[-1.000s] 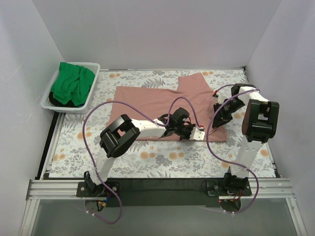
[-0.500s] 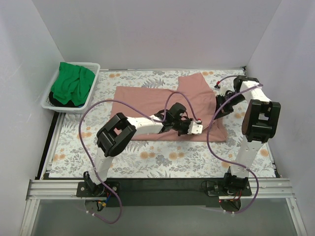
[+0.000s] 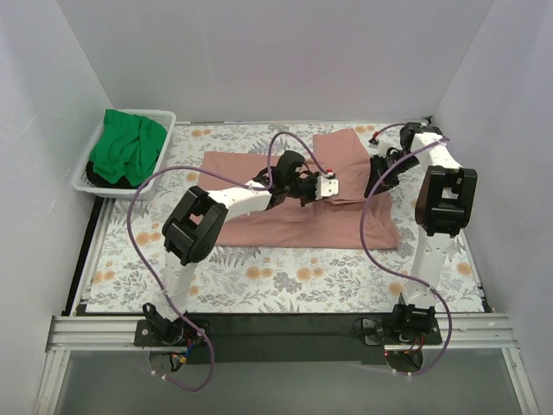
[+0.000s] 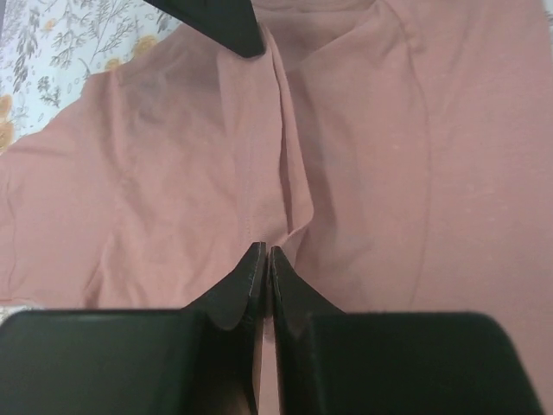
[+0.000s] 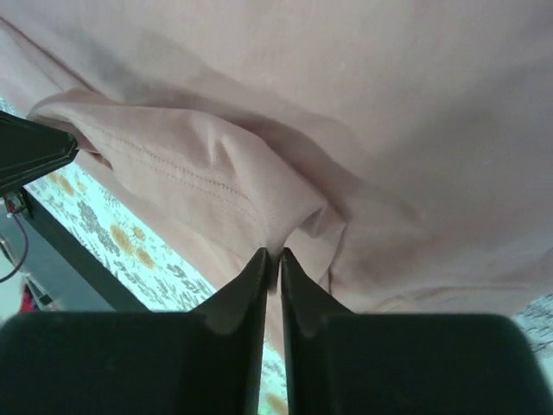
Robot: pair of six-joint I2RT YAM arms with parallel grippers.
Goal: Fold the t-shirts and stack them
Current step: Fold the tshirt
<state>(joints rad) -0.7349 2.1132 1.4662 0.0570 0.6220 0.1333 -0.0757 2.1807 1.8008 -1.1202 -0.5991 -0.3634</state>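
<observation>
The salmon-pink t-shirt (image 3: 285,220) lies spread on the floral cloth, with its right part lifted and folded back on itself. My left gripper (image 3: 332,186) is shut on a pinch of pink cloth over the shirt's middle; in the left wrist view the closed tips (image 4: 263,255) hold a crease of the shirt (image 4: 389,156). My right gripper (image 3: 378,175) is shut on the shirt's right edge; in the right wrist view the tips (image 5: 270,255) grip a hemmed fold (image 5: 363,104). The green t-shirt (image 3: 128,149) lies bunched in the basket.
The white slotted basket (image 3: 161,121) stands at the far left on the table edge. The floral cloth (image 3: 285,281) covers the table and shows under the shirt in the right wrist view (image 5: 112,233). White walls close in three sides. Purple cables loop over both arms.
Both grippers have moved toward the far side, carrying the shirt's near-right part up and back over itself. The left arm has stretched further out.
</observation>
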